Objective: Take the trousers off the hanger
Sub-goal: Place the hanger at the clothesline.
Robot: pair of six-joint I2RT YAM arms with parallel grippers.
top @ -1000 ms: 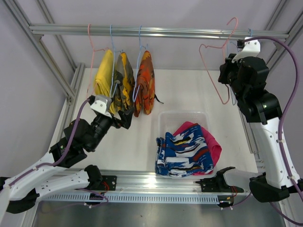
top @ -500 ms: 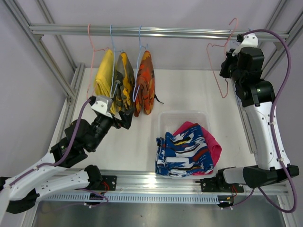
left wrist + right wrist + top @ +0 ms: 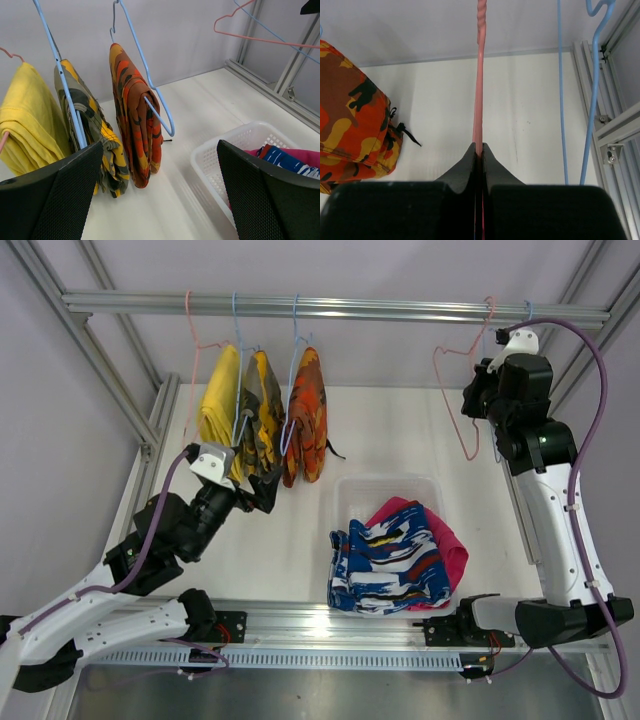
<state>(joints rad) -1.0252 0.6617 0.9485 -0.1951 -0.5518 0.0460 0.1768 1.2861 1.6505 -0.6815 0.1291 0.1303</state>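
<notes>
A metal rail (image 3: 340, 308) runs across the top of the rig, above a white table (image 3: 400, 430). Below the rail's middle, toward the arms, a white basket (image 3: 385, 485) holds two pairs of trousers free of any hanger. The blue patterned pair (image 3: 385, 565) lies over the magenta-pink pair (image 3: 452, 552). Under the rail's left part three folded pairs hang side by side. The plain yellow pair (image 3: 220, 400) is farthest left, the olive-yellow camouflage pair (image 3: 262, 410) is next, and the orange camouflage pair (image 3: 308, 415) is nearest the rail's middle. Near the rail's right end an empty pink hanger (image 3: 479, 75) reaches up to the rail, with the right gripper (image 3: 479, 150) pinching its wire between pressed-together fingers. An empty blue hanger (image 3: 592, 75) hangs just beside it. The left gripper (image 3: 159, 145) is spread wide and holds nothing, just below the olive-yellow camouflage pair.
</notes>
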